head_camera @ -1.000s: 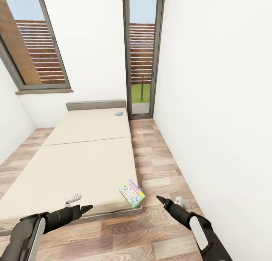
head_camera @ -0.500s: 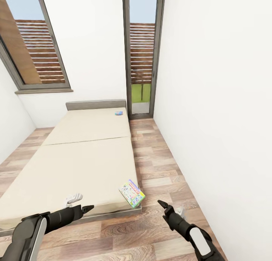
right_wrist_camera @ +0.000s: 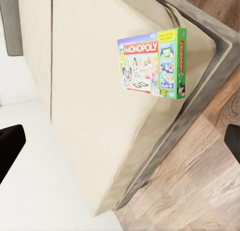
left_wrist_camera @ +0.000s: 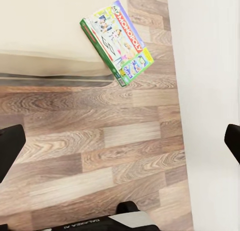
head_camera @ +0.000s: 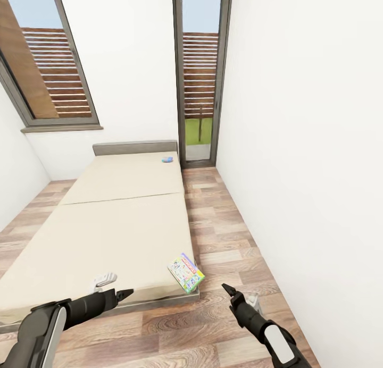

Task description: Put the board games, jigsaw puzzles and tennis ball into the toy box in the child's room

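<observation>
A green-sided board game [head_camera: 186,272] lies flat on the near right corner of the bed [head_camera: 122,224], one corner jutting past the mattress edge. It also shows in the left wrist view [left_wrist_camera: 117,41] and the right wrist view [right_wrist_camera: 152,63]. A light blue board game [head_camera: 167,159] rests far off by the grey headboard. My left gripper [head_camera: 118,284] hovers open over the bed's foot edge, left of the green game. Over the floor to the right of that game, my right gripper [head_camera: 239,293] is open. Neither holds anything.
A white wall [head_camera: 308,171] runs close along the right, leaving a strip of wood-plank floor [head_camera: 218,224] between it and the bed. A tall grey-framed window [head_camera: 199,75] stands at the far end and a wider window [head_camera: 48,59] at the back left.
My right arm has drawn back and down a little toward the camera. The left arm and both games stay put.
</observation>
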